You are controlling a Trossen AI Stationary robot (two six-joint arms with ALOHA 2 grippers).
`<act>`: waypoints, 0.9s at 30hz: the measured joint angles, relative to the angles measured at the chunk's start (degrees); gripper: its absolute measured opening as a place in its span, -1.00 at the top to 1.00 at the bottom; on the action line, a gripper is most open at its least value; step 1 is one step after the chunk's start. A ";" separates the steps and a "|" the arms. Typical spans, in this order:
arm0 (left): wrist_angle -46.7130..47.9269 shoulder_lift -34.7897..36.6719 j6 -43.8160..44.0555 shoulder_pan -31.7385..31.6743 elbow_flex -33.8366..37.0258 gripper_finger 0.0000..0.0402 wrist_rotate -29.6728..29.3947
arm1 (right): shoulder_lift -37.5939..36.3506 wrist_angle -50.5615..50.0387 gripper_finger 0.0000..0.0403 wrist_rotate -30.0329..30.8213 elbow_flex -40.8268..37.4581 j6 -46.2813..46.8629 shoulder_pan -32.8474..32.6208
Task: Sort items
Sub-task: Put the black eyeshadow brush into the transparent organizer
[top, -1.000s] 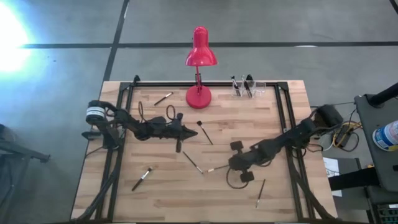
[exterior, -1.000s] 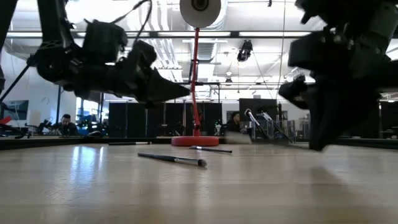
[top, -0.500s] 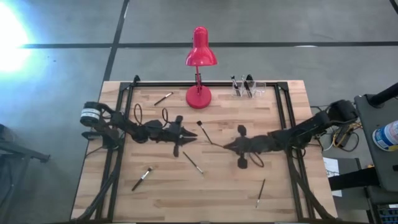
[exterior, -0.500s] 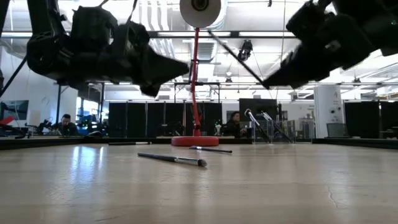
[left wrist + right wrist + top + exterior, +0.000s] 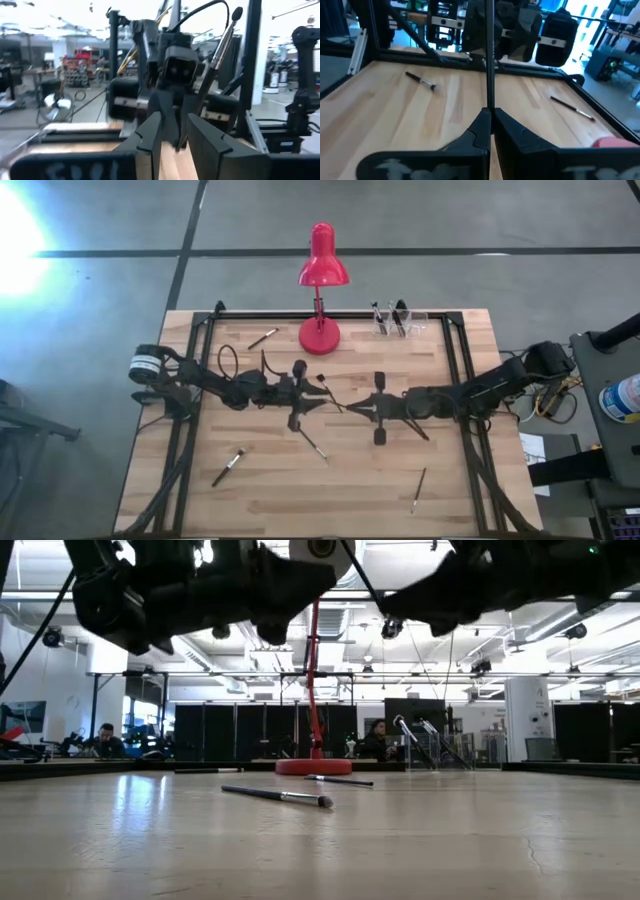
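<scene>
My right gripper (image 5: 350, 409) (image 5: 489, 114) hovers level above the table's middle, shut on a thin dark brush (image 5: 490, 55) (image 5: 362, 575). The brush slants up, its bristle tip (image 5: 237, 12) free at the top. My left gripper (image 5: 322, 402) (image 5: 175, 137) faces it, open, with its fingers (image 5: 150, 137) just short of the right fingertips and touching nothing. Other brushes lie flat on the table (image 5: 250, 500): one below the two grippers (image 5: 330, 394), one nearer (image 5: 311, 441), one near the left (image 5: 228, 467), one near the right (image 5: 418, 491) and one far left (image 5: 263, 338). My right gripper pinches the brush's handle (image 5: 489, 102) between its two shut fingers, at the end away from the bristles. The fingers come level from the table's right. The brush is lifted clear and sticks out past the fingertips, slanting up toward my left gripper.
A red desk lamp (image 5: 322, 268) stands on its round base (image 5: 320, 336) at the far middle. A clear holder (image 5: 397, 321) with brushes in it sits at the far right. Black frame rails (image 5: 458, 370) run along both table sides.
My right gripper rose from the near middle of the table with a brush that had lain there. It turned from pointing down to level and moved toward my left gripper. That brush is now lifted clear. My left gripper rose and shifted slightly toward the right.
</scene>
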State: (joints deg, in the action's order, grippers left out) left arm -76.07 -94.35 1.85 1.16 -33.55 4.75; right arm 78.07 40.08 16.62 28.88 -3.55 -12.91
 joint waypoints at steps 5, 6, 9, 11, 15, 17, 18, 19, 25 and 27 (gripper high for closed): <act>0.15 0.00 -1.19 0.61 -1.84 0.56 1.95 | 2.92 3.88 0.96 -0.15 2.21 -1.73 0.01; 0.20 0.00 -1.25 0.73 -1.91 0.56 2.24 | 3.21 4.14 0.96 -0.15 2.35 -1.93 0.07; -0.08 0.00 -1.45 1.07 -1.89 0.56 2.97 | 3.82 4.65 0.96 -0.13 3.39 -2.43 0.32; -0.22 0.00 -2.08 1.33 -1.89 0.56 3.17 | 4.10 4.88 0.96 -0.13 3.67 -2.45 0.50; -0.55 0.00 -3.30 1.80 -1.91 0.56 3.22 | 4.30 5.96 0.96 -0.15 3.70 -2.49 0.68; -0.73 0.00 -3.56 1.80 -1.91 0.56 3.20 | 4.30 5.92 0.96 -0.15 3.70 -2.49 0.73; -0.85 0.00 -3.59 1.78 -1.91 0.56 3.17 | 4.32 5.86 0.96 -0.15 3.70 -2.49 0.76; -0.87 0.00 -3.58 1.80 -2.00 0.56 3.19 | 4.40 5.93 0.96 -0.16 3.70 -2.49 0.77; -0.54 0.00 -3.65 1.78 -2.95 0.56 3.15 | 4.47 6.12 0.96 -0.61 3.70 -2.49 0.98; 0.14 0.00 -3.80 1.78 -3.36 0.56 3.15 | 4.52 6.76 0.96 -0.67 3.70 -2.49 0.98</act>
State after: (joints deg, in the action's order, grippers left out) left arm -75.93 -94.35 -1.95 2.94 -36.91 7.90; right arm 82.59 46.84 15.96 32.58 -6.04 -11.92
